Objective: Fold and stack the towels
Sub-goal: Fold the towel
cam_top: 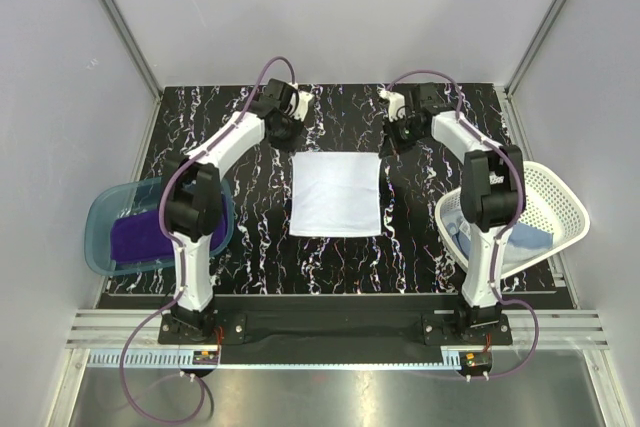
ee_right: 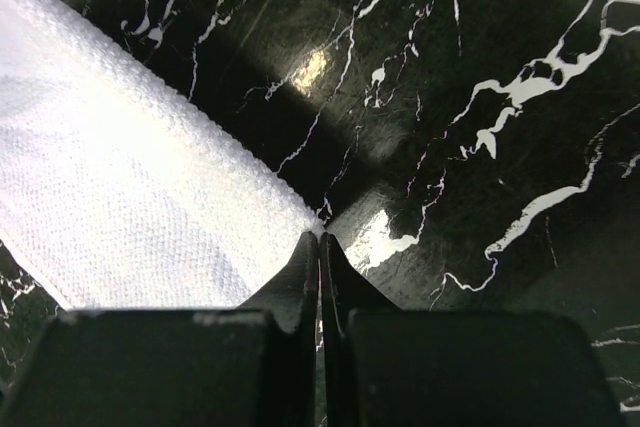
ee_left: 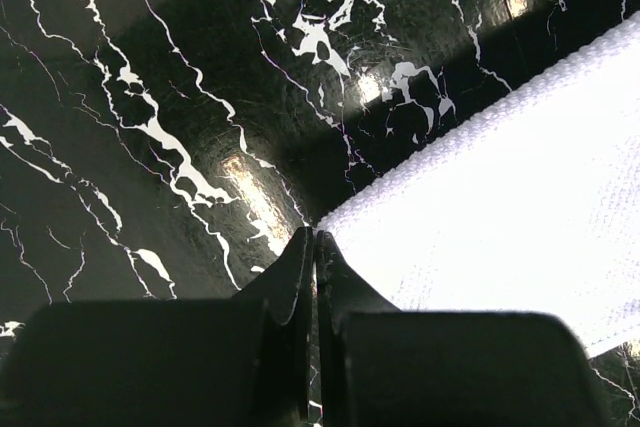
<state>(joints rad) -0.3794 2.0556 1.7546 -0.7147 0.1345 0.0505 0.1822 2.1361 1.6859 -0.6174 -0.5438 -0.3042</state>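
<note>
Purple towel (cam_top: 140,237) in teal tub (cam_top: 97,215)

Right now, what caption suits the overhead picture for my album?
The left gripper and right gripper pinch far corners of the white towel on a black marbled table, tub left, basket right.

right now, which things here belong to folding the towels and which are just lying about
Job: white towel, purple towel, blue towel, left gripper, right gripper.
Lying about: tub, basket.
</note>
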